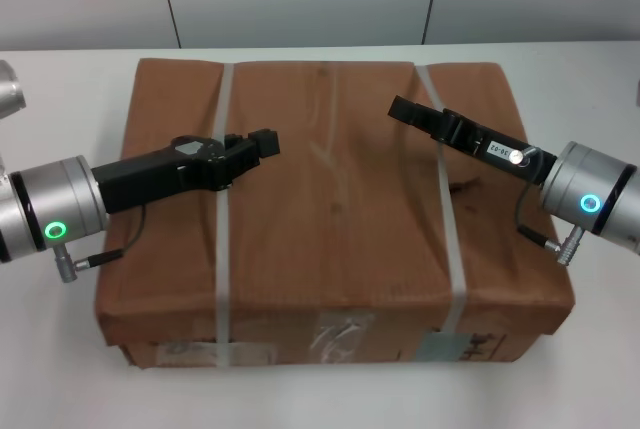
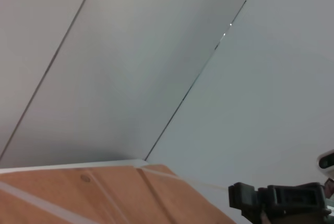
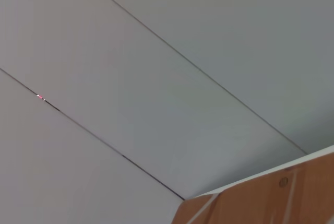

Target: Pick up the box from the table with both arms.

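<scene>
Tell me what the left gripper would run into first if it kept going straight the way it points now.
Probably the right gripper. The left gripper points across the top of the box toward it, with open space between them. Depth is unclear, so it may pass beside it.

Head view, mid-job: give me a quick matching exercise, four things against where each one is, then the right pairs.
Things:
1. left claw
2. right claw
3. box
4. labels

Places:
A. on the box's near side face
B. over the box top, beside the strap on the robot's right
C. on the white table, between the two arms
D. over the box top, beside the strap on the robot's left

Pairs: 1-D, 2-B, 3-C, 4-A
</scene>
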